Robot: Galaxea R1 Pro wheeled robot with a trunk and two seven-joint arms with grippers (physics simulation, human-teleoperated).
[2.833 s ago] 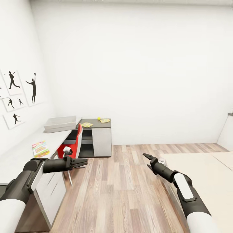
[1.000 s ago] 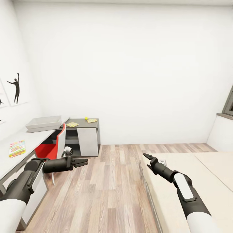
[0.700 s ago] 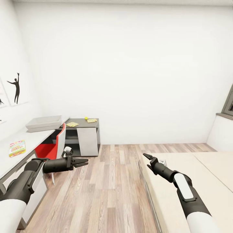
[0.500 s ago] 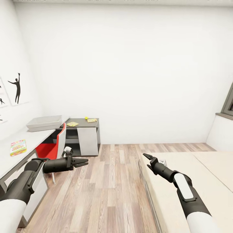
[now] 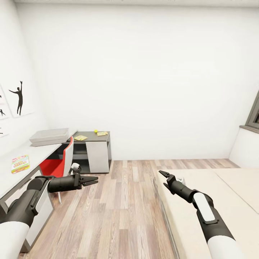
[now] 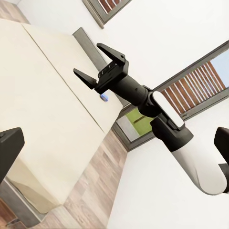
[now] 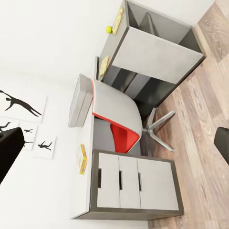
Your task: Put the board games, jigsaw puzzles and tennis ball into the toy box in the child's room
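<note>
On the long white table (image 5: 34, 151) at the left lie one board game (image 5: 20, 164) with a bright printed cover and the light grey toy box (image 5: 49, 136). Two jigsaw puzzles (image 5: 80, 138) (image 5: 102, 133) and the tennis ball (image 5: 96, 131) rest on the darker desk section beyond. The right wrist view shows the toy box (image 7: 78, 100), board game (image 7: 82, 158), tennis ball (image 7: 109, 29) and a puzzle (image 7: 103, 67). My left gripper (image 5: 92, 180) hangs open over the floor. My right gripper (image 5: 163, 179) (image 6: 89, 59) stands open above the near corner of the cream bed (image 5: 223, 194).
A red swivel chair (image 5: 54, 166) is pushed under the table, beside a drawer unit (image 7: 133, 181). Wood-plank floor (image 5: 122, 208) runs between table and bed. Black silhouette pictures (image 5: 18, 97) hang on the left wall. A window (image 5: 254, 115) is at the far right.
The camera has turned right since the earliest frame, so the table sits further left and more bed shows. Over the last second almost nothing shifts. Both arms keep their pose.
</note>
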